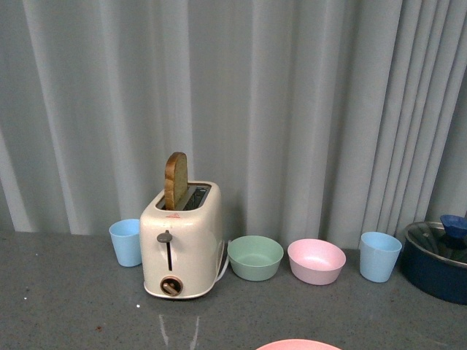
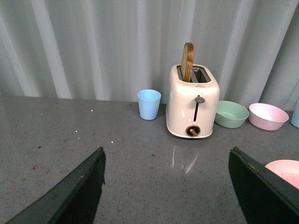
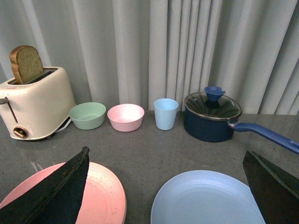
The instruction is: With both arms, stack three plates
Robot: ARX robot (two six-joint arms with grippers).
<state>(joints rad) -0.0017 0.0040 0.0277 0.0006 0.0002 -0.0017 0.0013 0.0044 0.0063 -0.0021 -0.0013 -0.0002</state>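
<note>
- Pink plate point(image 3: 105, 196), round, shallow and matte, lies flat on the counter point(image 1: 73, 306) nearest the robot. Only an arc of its rim shows at the lower edge of the front view.
- Beside it, with a narrow strip of counter between, lies a light blue plate point(image 3: 205, 198) of the same wide, shallow shape. Neither plate has anything on it or is stacked.
- The counter is dark grey, speckled stone with a slight sheen.
- The right gripper point(image 3: 164, 154) is spread wide and holds nothing. Its dark, wedge-shaped fingers point(image 3: 60, 191) hang over the two plates, and I cannot tell whether one touches the pink plate.
- The left gripper point(image 2: 166, 150) is also spread wide and empty, over bare counter, with the pink plate's edge just past one finger.
- Further back, a glossy cream toaster point(image 1: 182, 240) with rounded corners has a brown slice of bread point(image 1: 175, 181) standing upright in one slot.
- A light blue cup point(image 1: 125, 242) stands just beside the toaster on one side. On the other side sit a small pale green bowl point(image 1: 255, 257) and then a pink bowl point(image 1: 316, 261), whose insides show only bare walls.
- A second light blue cup point(image 1: 379, 257) stands between the pink bowl and a dark blue pot point(image 3: 212, 119).
- The pot has a long blue handle and a glass lid with a blue knob. Its contents cannot be made out.
- A pale grey pleated curtain point(image 1: 292, 109) hangs behind everything.
</note>
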